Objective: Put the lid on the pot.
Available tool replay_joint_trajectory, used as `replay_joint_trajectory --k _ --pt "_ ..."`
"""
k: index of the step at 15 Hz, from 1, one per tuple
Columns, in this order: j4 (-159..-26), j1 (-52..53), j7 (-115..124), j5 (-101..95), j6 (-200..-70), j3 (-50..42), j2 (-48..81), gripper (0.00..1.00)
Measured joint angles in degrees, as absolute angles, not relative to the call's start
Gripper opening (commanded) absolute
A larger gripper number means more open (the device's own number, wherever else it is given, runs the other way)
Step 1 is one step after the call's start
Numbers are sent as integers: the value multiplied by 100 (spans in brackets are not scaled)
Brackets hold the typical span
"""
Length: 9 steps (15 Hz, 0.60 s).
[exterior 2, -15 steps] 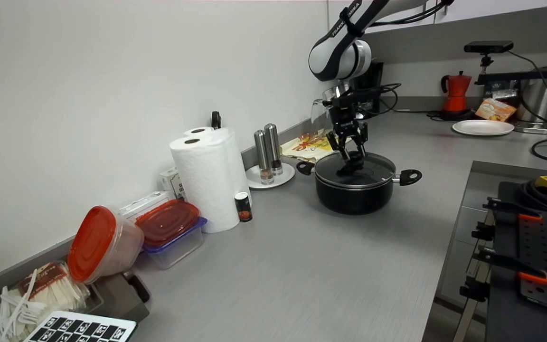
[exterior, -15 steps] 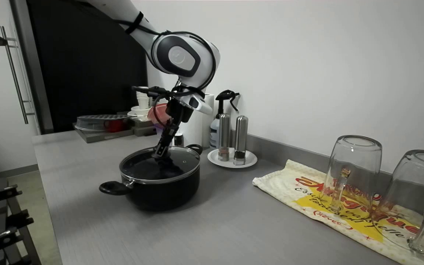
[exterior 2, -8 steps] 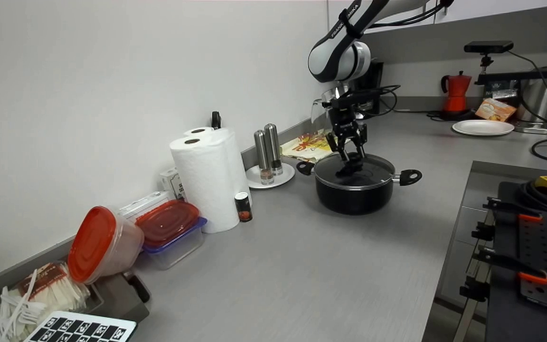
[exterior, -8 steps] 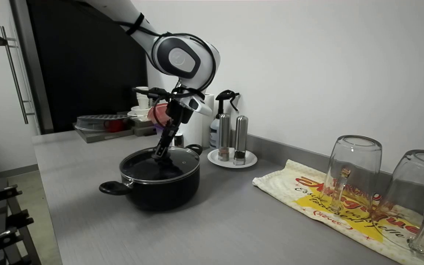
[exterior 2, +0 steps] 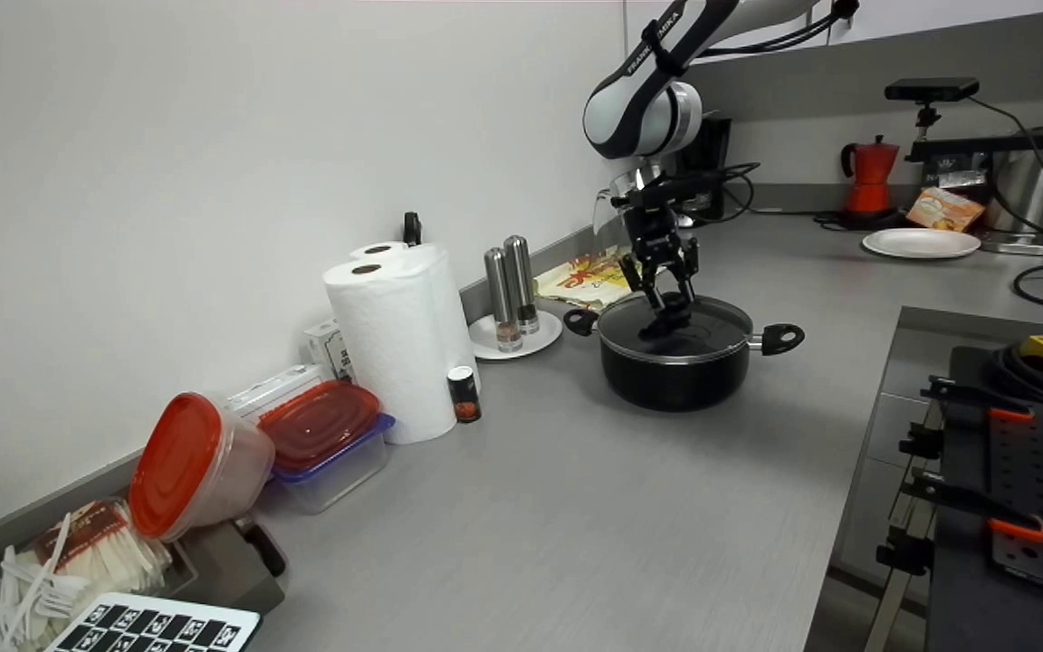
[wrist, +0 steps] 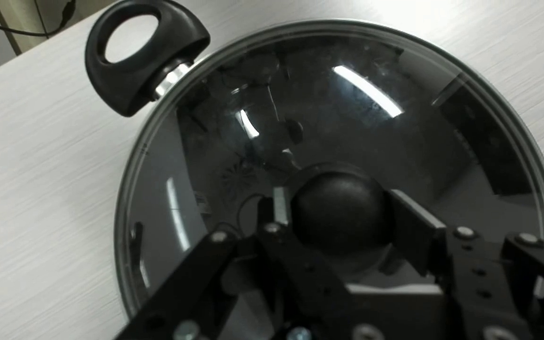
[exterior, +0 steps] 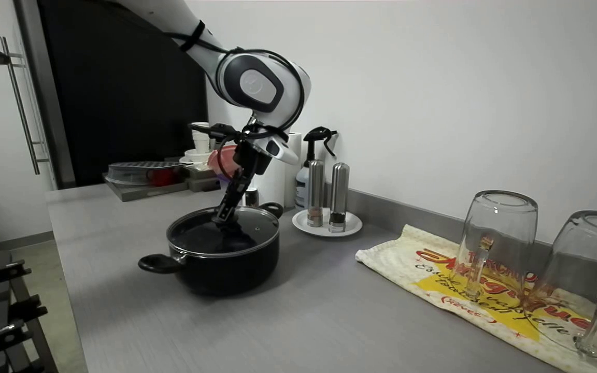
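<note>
The round glass lid with a thin metal rim lies level on the wide black pot, as both exterior views show. The pot stands on the grey counter with a loop handle at each side. In the wrist view the lid covers the pot's opening, and one pot handle shows at upper left. My gripper reaches down to the lid's centre. In the wrist view its fingers are around the dark knob, one on each side. The pot's inside is hidden under the lid.
A white plate with two metal grinders stands near the pot by the wall. Glass mugs rest on a printed cloth. Paper towel rolls, a small spice jar and plastic containers line the wall.
The gripper, lid and pot have shifted very slightly together, a few pixels to the left in both exterior views. The lid stays on the pot and the fingers stay at the knob.
</note>
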<state>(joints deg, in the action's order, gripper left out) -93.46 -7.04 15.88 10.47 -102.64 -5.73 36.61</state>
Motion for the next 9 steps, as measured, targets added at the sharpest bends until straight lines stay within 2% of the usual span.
replay_joint_trajectory --k 2,3,9 --pt "-9354 -704 1588 1047 -10268 -579 3666 74" --pt "-9354 -704 1588 1047 -10268 -580 3666 76" --pt "-9354 -704 1588 1047 -10268 -582 3666 76"
